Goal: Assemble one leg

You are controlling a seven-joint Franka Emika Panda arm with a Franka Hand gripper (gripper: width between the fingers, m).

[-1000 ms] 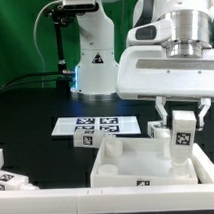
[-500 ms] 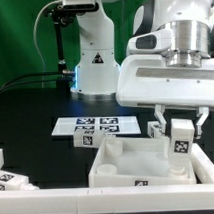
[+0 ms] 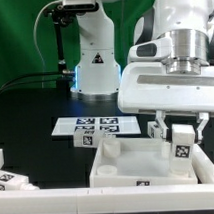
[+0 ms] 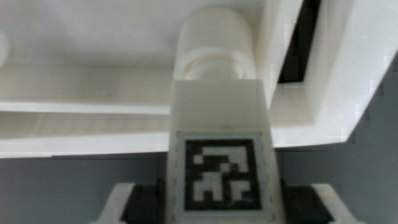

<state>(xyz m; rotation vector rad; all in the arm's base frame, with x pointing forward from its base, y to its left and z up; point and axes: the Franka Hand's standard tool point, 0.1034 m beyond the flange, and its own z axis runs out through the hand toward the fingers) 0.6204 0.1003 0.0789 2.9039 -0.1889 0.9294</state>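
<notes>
- The flat black bench [image 3: 35, 107] fills my exterior view, with a green backdrop behind its far edge.
- The glossy white robot arm [image 3: 93, 55] stands at the far edge, about midway along it.
- The large white square tray-like tabletop [image 3: 122, 166] lies at the near edge, towards the corner on the exterior view's right. Its raised rim faces up, and the wrist view shows the same rim [image 4: 89, 100].
- The white two-finger gripper [image 3: 181, 130] hangs over the tabletop's near corner on the exterior view's right. Its jaws are clamped on the leg – in the wrist view I see a finger [image 4: 134, 205] pressed to each side of it.
- The marker board [image 3: 101, 124], thin and flat, lies mid-bench, just beyond the tabletop's far rim.
- The short, chunky white plastic leg [image 3: 182, 142], with a black-and-white square tag on its face, stands upright between the jaws, and its lower end dips behind the tabletop's rim. From the wrist camera the leg [image 4: 222, 130] runs down towards the tray wall – I cannot tell whether it touches.
- A second leg [image 3: 84, 139] of the same kind lies on the bench, just beside the marker board.
- More tagged white parts [image 3: 9, 178] sit at the near corner on the exterior view's left, cut off by the frame.
</notes>
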